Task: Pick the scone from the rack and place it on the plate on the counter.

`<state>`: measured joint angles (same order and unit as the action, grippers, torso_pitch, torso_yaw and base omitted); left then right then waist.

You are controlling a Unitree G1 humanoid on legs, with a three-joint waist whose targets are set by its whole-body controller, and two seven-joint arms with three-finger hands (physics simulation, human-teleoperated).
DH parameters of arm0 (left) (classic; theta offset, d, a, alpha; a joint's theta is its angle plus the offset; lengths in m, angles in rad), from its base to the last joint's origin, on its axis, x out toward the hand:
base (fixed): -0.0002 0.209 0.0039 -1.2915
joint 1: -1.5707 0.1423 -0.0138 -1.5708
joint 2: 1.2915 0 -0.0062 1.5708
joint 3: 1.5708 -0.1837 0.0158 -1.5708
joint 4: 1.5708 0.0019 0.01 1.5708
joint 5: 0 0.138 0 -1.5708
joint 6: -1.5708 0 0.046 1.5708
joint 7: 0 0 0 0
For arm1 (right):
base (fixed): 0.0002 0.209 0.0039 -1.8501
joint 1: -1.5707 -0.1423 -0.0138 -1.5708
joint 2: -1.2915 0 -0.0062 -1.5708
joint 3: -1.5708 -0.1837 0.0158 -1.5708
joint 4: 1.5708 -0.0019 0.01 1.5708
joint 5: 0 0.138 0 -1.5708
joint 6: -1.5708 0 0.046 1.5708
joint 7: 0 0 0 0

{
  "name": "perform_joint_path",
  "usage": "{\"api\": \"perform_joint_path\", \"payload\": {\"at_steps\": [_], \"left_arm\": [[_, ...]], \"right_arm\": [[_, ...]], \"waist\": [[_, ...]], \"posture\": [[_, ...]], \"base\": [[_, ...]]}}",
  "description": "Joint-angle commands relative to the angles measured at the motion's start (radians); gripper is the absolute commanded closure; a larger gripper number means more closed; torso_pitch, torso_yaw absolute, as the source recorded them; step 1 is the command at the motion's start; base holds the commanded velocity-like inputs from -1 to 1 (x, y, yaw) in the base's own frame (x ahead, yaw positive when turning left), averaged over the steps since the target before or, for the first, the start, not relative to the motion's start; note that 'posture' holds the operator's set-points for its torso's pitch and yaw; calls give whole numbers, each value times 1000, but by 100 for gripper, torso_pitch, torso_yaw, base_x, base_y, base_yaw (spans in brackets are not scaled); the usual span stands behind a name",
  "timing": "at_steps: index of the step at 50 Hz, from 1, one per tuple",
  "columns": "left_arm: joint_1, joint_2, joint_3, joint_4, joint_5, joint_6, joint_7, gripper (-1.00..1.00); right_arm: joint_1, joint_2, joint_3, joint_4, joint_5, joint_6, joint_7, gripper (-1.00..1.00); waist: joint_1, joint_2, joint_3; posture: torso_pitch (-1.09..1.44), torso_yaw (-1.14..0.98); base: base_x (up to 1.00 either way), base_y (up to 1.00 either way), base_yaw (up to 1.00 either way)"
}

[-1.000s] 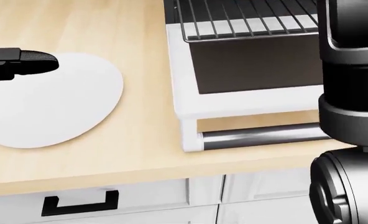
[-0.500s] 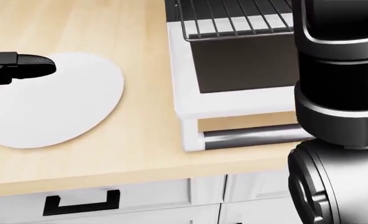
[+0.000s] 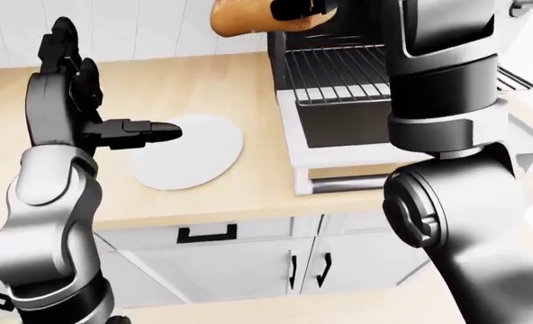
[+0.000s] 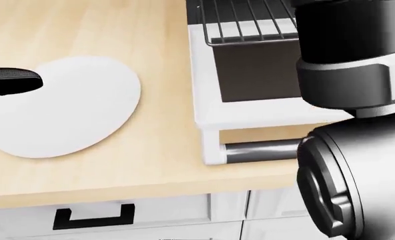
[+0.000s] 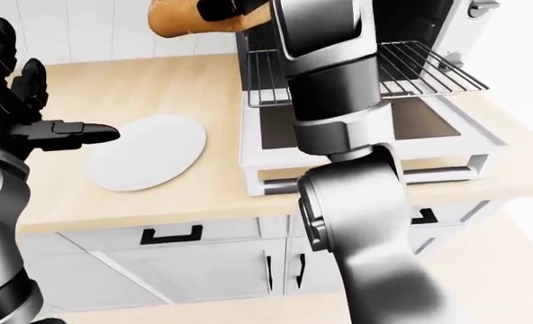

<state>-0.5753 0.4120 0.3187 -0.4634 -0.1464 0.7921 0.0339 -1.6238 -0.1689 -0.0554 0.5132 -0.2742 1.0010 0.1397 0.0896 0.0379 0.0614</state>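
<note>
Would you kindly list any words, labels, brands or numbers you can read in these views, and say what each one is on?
None: no readable text shows in any view.
The plate is plain white.
The toaster oven shows no brand or dial marks.
The drawer fronts bear only black handles.
The scone, in the right hand, is unmarked.
The left hand and both arms carry no lettering.

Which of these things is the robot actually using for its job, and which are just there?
Used in the job:
scone, held in the right hand
rack
plate
counter

Just there:
left hand, open beside the plate
oven door
cabinet handles
</note>
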Motion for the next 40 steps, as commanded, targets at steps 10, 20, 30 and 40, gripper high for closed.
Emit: {"api": "perform_joint_path", "payload": {"at_steps": [10, 20, 30, 40], "left_arm": [[32, 23, 54, -108, -34, 19, 8, -100], [36, 35, 61, -117, -48, 30, 15, -100], [40, 43, 67, -130, -52, 43, 18, -100], [48, 50, 78, -152, -58, 61, 18, -100]], "right_arm": [[-129, 3, 6, 140, 75, -155, -49, 100], [-174, 25, 9, 224, 109, -211, -56, 100], [-180, 65, 17, 411, 118, -439, -64, 100], [-209, 100, 1, 585, 139, -574, -98, 100]], "waist": [[51, 8, -31], [120, 15, -35], [194, 30, -44], [261, 41, -56]], "posture": [[0, 22], [0, 27], [0, 32], [0, 37]], "base": [[0, 0, 0], [0, 0, 0], [0, 0, 0], [0, 0, 0]]}}
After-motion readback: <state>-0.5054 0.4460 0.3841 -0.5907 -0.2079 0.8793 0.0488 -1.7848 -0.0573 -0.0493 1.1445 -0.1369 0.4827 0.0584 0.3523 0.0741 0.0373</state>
